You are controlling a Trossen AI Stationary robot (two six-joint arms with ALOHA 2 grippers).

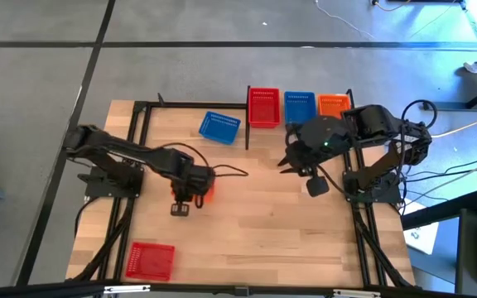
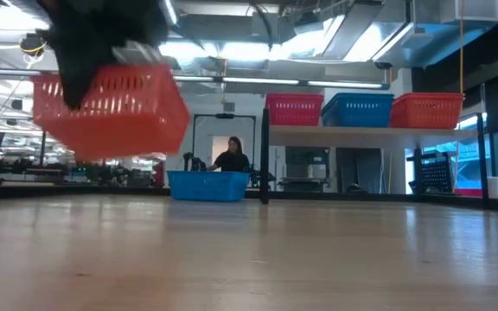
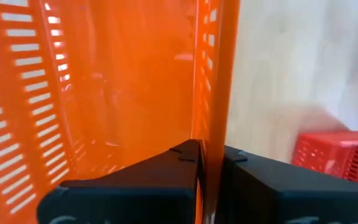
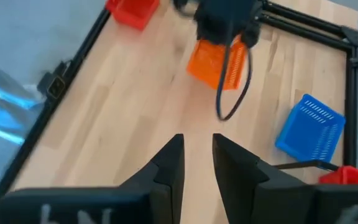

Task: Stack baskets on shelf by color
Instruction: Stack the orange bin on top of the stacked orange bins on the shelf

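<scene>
I see L gripper clamped on orange basket wall, lifted off table, approx 9 o'clock from centre. Basket looks empty. R gripper released, holds nothing.

Grey tiled floor surrounds the table; ceiling strip lights glow beyond.

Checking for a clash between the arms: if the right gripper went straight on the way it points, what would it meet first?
Probably the orange basket held by the left gripper. The right gripper is empty and aims across bare tabletop toward it, though depth is unclear, so it may strike the table first.
</scene>
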